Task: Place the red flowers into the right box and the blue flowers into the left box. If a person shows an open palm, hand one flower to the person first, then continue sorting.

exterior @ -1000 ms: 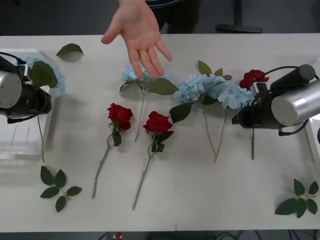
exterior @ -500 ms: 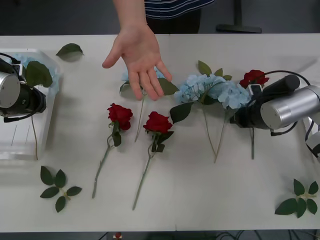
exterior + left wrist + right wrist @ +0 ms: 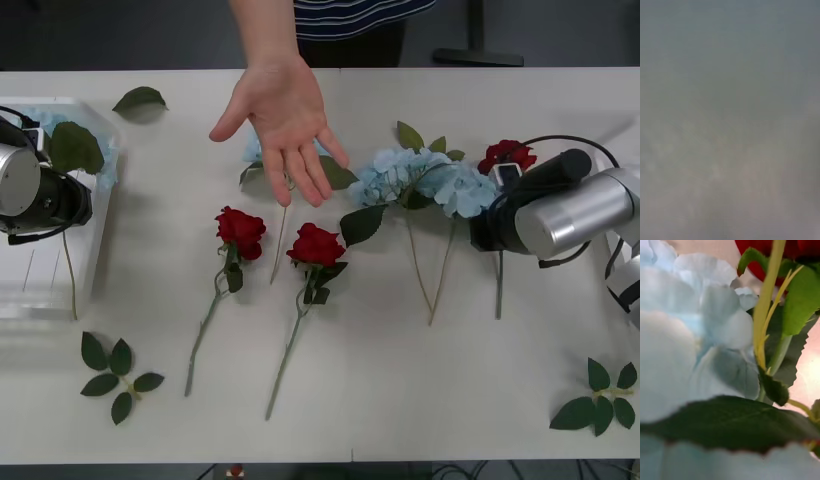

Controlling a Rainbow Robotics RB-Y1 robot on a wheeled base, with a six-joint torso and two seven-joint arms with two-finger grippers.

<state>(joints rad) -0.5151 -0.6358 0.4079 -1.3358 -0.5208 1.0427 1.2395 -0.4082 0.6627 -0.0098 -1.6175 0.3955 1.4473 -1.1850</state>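
Note:
A person's open palm (image 3: 283, 112) hovers over the table's far middle, above a blue flower (image 3: 256, 152). Two red flowers (image 3: 240, 230) (image 3: 316, 245) lie in the middle, stems toward me. A third red flower (image 3: 507, 154) lies at the right beside a blue flower cluster (image 3: 425, 180). My right gripper (image 3: 486, 230) is down at this rose's stem (image 3: 765, 311), with blue petals (image 3: 696, 337) close by. My left gripper (image 3: 45, 200) is over the left box (image 3: 25, 300), where a blue flower (image 3: 100, 160) and its stem (image 3: 68, 285) sit. The right box is mostly out of view.
Loose green leaf sprigs lie at the front left (image 3: 115, 365) and front right (image 3: 598, 398). A single leaf (image 3: 139, 98) rests at the back left. The person's striped torso (image 3: 350, 15) stands behind the table. The front middle of the table is bare.
The person's hand came lower and a little toward me, palm open. My left arm drew back to the left and the blue flower's stem shifted with it. The right rose's stem shifted slightly left.

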